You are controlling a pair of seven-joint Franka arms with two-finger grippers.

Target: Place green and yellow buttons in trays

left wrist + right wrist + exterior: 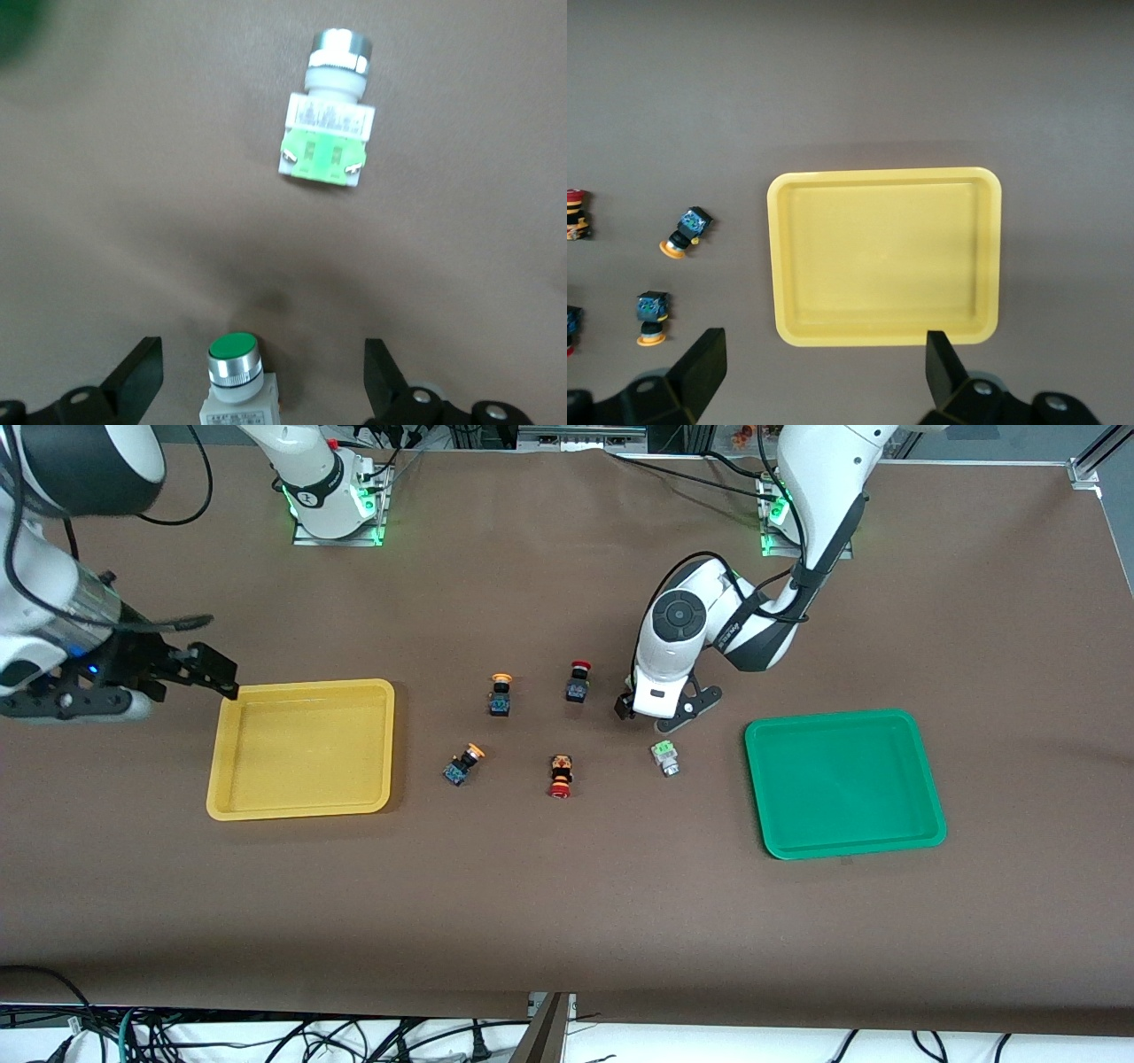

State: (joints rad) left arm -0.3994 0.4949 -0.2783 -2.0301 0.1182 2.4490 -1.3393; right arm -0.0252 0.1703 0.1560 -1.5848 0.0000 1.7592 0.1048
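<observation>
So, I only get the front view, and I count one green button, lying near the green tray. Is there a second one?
Observer: Yes. The left wrist view shows a second green button lying under the open left gripper, beside the lying green button.
Operator: And the other arm's claw, by the yellow tray?
Observer: The right wrist view shows the right gripper open wide and holding nothing, high above the table.

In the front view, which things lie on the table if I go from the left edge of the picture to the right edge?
yellow tray → lying yellow button → second lying yellow button → lying red button → second lying red button → green button → green tray
</observation>
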